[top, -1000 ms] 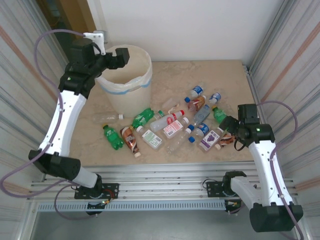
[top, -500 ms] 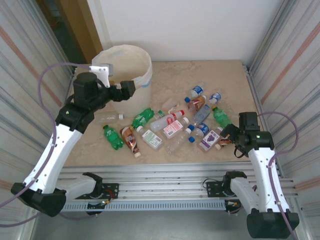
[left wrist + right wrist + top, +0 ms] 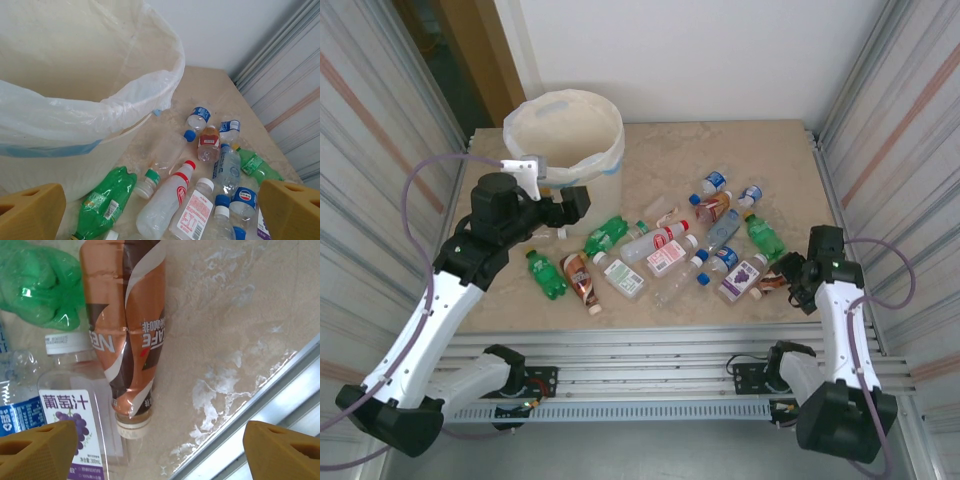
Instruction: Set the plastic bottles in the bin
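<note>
right fingers (image 3: 35,447) spread above a brown bottle (image 3: 127,340), grape-label bottle (image 3: 70,407) alongside; left fingers (image 3: 30,212) spread beside the bin (image 3: 60,170).

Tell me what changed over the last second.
The left arm swung back from over the bin toward the near side; its claw now hangs open beside the bin. The right arm drew back toward the near edge, and its claw is open above the brown coffee bottle, not gripping it. The bin and the plastic bottles on the table stayed put.
</note>
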